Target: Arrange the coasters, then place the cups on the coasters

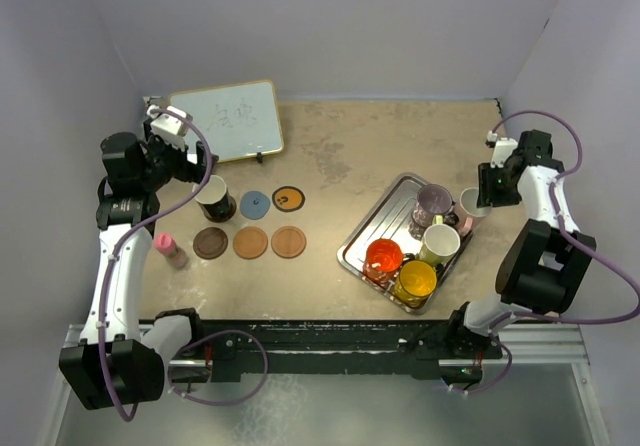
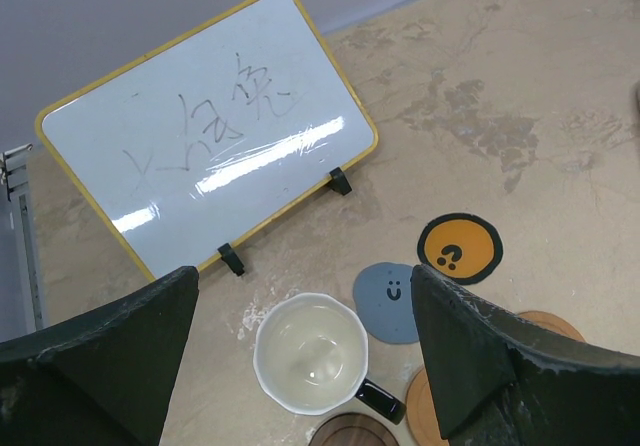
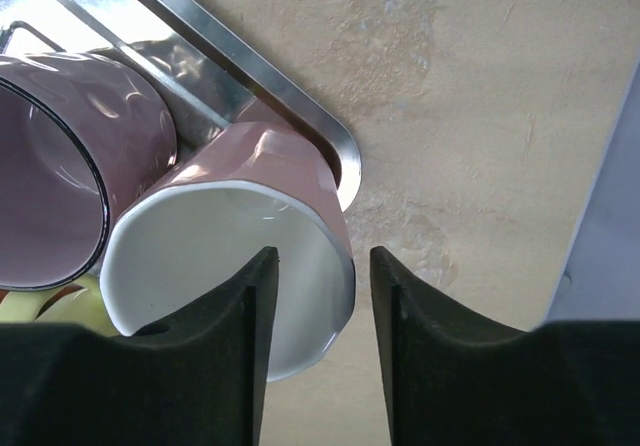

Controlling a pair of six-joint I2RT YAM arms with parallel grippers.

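My right gripper (image 3: 324, 254) straddles the rim of the tilted pink cup (image 3: 240, 246), one finger inside it and one outside. A gap shows between the outer finger and the cup wall. The pink cup (image 1: 472, 203) leans at the right corner of the metal tray (image 1: 375, 216), beside the smoky purple cup (image 1: 433, 204). My left gripper (image 2: 303, 276) hangs open above the black cup (image 2: 310, 351), which stands on a coaster at the left. Blue-grey (image 1: 254, 204), orange black-rimmed (image 1: 288, 198), dark brown (image 1: 210, 243) and two tan coasters (image 1: 250, 242) (image 1: 288, 241) lie near it.
The tray also holds a yellow-green cup (image 1: 440, 242), a red-orange cup (image 1: 383, 259) and a yellow cup (image 1: 414, 281). A small pink bottle (image 1: 170, 250) stands left of the dark brown coaster. A whiteboard (image 1: 225, 118) leans at the back left.
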